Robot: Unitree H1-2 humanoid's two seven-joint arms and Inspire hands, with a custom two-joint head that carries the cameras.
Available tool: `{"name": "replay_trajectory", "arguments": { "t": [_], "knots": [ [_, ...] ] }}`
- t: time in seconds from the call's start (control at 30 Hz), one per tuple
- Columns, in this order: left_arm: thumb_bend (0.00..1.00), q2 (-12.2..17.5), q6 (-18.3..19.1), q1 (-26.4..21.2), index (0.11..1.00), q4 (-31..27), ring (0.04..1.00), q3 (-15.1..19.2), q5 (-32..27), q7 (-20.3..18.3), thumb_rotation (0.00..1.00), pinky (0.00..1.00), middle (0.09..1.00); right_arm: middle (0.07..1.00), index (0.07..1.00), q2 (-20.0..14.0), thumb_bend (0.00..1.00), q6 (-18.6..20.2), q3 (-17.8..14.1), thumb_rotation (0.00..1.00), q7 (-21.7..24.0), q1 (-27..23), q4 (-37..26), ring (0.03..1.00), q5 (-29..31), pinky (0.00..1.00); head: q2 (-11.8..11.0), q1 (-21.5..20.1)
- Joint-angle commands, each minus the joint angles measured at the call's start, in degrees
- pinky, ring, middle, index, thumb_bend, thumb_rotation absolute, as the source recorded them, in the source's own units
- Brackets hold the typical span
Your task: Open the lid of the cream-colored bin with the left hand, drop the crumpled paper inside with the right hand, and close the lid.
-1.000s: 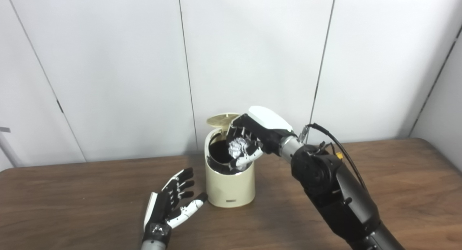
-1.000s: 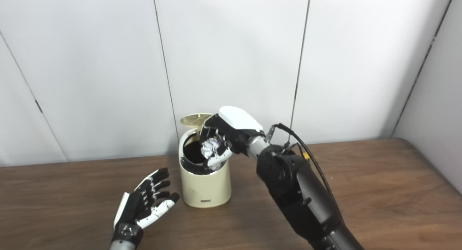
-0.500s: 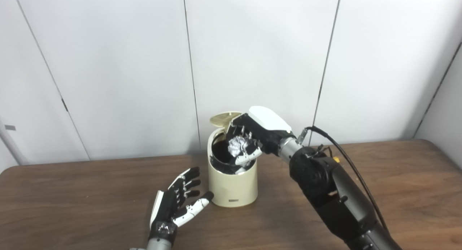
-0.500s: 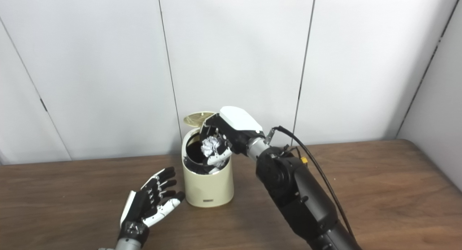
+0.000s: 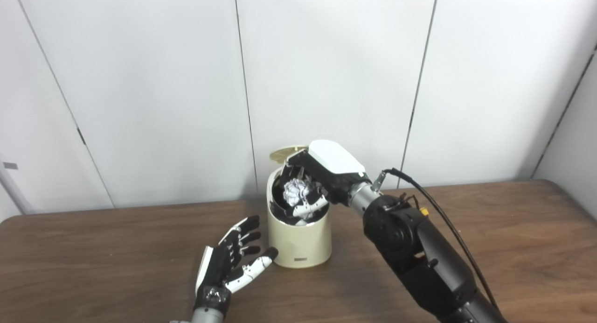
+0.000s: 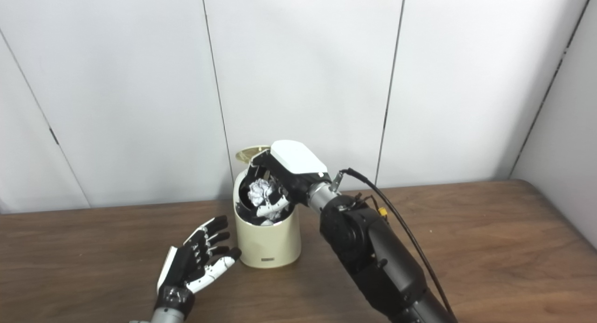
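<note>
The cream-colored bin [image 5: 301,241] stands upright on the wooden table, its round lid [image 5: 285,154] tipped up at the back and the dark inside showing. My right hand [image 5: 316,180] hangs over the bin's mouth, palm down, its fingers closed around the crumpled paper [image 5: 296,191], a white ball just above the rim. My left hand [image 5: 231,264] is held above the table just left of the bin, palm up and fingers spread, holding nothing; its thumb tip is close to the bin's base.
The brown table [image 5: 513,248] stretches wide to the right and left of the bin. White wall panels [image 5: 336,71] rise right behind the bin. My right forearm with a black cable [image 5: 438,211] crosses the table's right half.
My right hand with the paper has shifted left and a little lower, further over the bin's opening. The left hand stays put; the view itself shifted slightly.
</note>
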Motion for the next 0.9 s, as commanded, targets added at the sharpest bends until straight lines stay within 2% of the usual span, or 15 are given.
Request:
{"name": "replay_trajectory", "arguments": {
  "t": [0.0,0.07,0.2,0.23,0.27,0.3,0.37,0.53,0.87],
  "knots": [
    [0.71,-0.1,-2.2,-1.7,0.872,-2.0,0.824,-0.2,-0.1,0.1,0.27,0.75,0.863,0.508,0.501,0.2,0.52,-2.2,-0.2,0.0,-2.2,-1.6,-0.8,0.402,-0.5,0.35,0.1,0.0],
    [0.71,-0.1,-2.4,-1.7,0.871,-2.0,0.825,-0.1,-0.2,0.0,0.26,0.75,0.862,0.506,0.506,0.1,0.52,-2.3,0.0,0.0,-2.4,-1.4,-0.7,0.401,-0.9,0.35,0.1,-0.1],
    [0.71,-0.1,-2.1,-1.6,0.868,-2.2,0.818,-0.1,-0.1,0.1,0.26,0.74,0.859,0.522,0.52,-1.1,0.52,0.2,2.0,0.0,1.1,-1.8,-1.5,0.417,-4.9,0.35,0.1,-0.2],
    [0.71,0.0,-2.3,-1.6,0.87,-2.1,0.819,-0.1,-0.2,0.0,0.26,0.74,0.86,0.606,0.509,-1.3,0.52,0.3,2.2,0.06,1.6,-1.8,-1.5,0.527,-5.2,0.42,0.1,-0.2],
    [0.71,0.0,-2.3,-1.6,0.872,-2.1,0.821,-0.1,-0.2,-0.1,0.26,0.74,0.862,0.672,0.6,-1.5,0.73,0.3,2.3,0.04,2.0,-1.8,-1.6,0.611,-5.6,0.47,0.2,-0.2],
    [0.71,0.1,-2.3,-1.6,0.871,-2.1,0.821,-0.1,-0.1,0.0,0.26,0.75,0.86,0.707,0.636,-1.7,0.81,0.4,2.5,0.04,2.3,-1.8,-1.7,0.654,-5.9,0.5,0.2,-0.2],
    [0.72,0.1,-2.3,-1.6,0.868,-2.1,0.818,-0.1,0.0,0.1,0.27,0.75,0.857,0.748,0.67,-1.8,0.86,0.5,2.7,0.05,2.7,-1.8,-1.9,0.699,-6.2,0.53,0.3,-0.2],
    [0.71,0.2,-2.4,-1.7,0.867,-1.9,0.818,-0.1,-0.4,-0.2,0.26,0.73,0.856,0.799,0.696,-2.0,0.88,0.6,2.7,0.06,3.4,-1.6,-2.7,0.731,-6.9,0.53,0.3,-0.4],
    [0.73,0.4,-2.5,-1.7,0.865,-1.9,0.814,-0.3,0.2,0.0,0.29,0.74,0.852,0.806,0.703,-1.9,0.88,1.0,2.6,0.07,4.5,-1.2,-3.7,0.718,-7.9,0.5,0.3,-0.4]
  ]
}}
